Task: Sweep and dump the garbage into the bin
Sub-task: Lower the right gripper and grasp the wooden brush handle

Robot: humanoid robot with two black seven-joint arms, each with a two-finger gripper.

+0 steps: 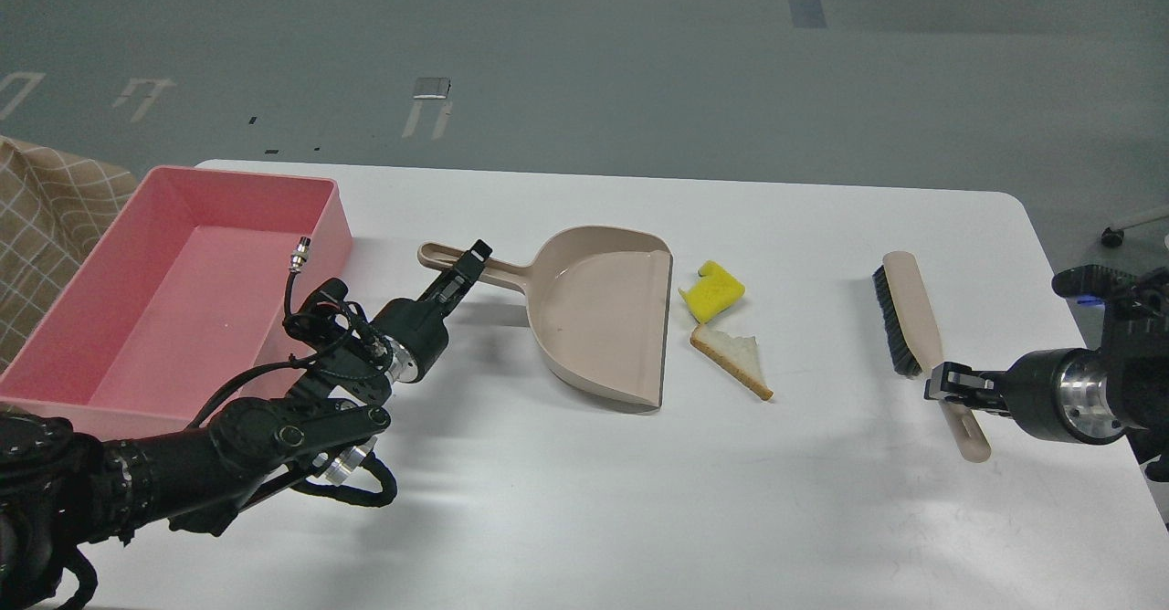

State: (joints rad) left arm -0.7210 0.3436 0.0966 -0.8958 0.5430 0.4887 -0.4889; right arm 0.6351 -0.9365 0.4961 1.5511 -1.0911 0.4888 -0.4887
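A yellow notched sponge chunk (714, 292) and a triangular bread slice (736, 360) lie on the white table just right of the beige dustpan's (594, 318) open lip. The pink bin (331, 226) stands at the left, with nothing inside that I can see. My left gripper (464, 268) is closed on the dustpan's handle. My right gripper (946, 383) is closed on the handle of a beige brush (904, 313) with black bristles, which lies at the right, well apart from the garbage.
The white table (584, 491) has a rounded far right corner and its right edge runs close to my right arm. A checked beige cloth (46, 213) lies beyond the bin at the left. Grey floor lies behind the table.
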